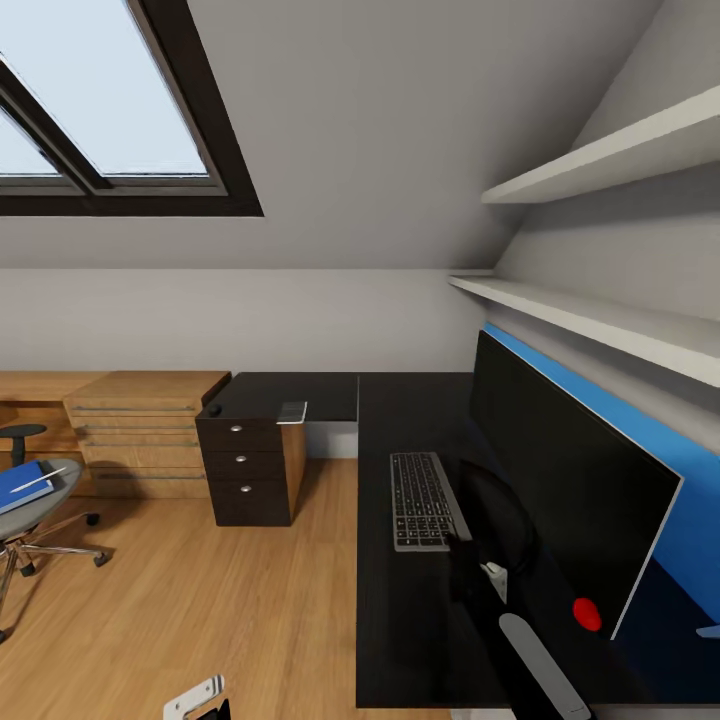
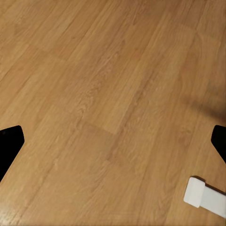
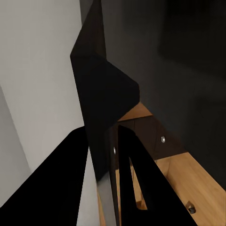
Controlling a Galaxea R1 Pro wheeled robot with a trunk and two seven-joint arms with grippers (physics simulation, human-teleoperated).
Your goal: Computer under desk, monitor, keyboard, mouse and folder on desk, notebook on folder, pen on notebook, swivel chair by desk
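Head view: L-shaped desk (image 1: pixel 400 620) with black top along the right wall. Monitor (image 1: pixel 560 480) stands on it against the blue wall panel (image 1: pixel 660 430), red dot at its near lower corner. Keyboard (image 1: pixel 420 500) lies flat on the desk just left of the monitor base. Right arm (image 1: pixel 535 660) reaches up from the lower edge over the desk, forearm white-grey, its dark right gripper (image 1: pixel 468 565) near the keyboard's near right corner and the monitor stem; dark on dark, so whether it grips anything can't be told. In the right wrist view the black fingers (image 3: pixel 127 183) are nearly closed, with dark desk parts showing between them; contact unclear.

Mouse (image 1: pixel 213 409) sits on the far desk wing above the drawer unit (image 1: pixel 250 465), notebook (image 1: pixel 291 412) near it at the wing's edge. Swivel chair (image 1: pixel 30 510) at far left, well apart from the desk, with folder (image 1: pixel 22 485) on the seat and pen (image 1: pixel 38 480) lying on the folder.

Left wrist view: left gripper (image 2: pixel 113 141) points down at wooden floor (image 2: pixel 103 84), black fingertips (image 2: pixel 9 141) wide apart, nothing between them.
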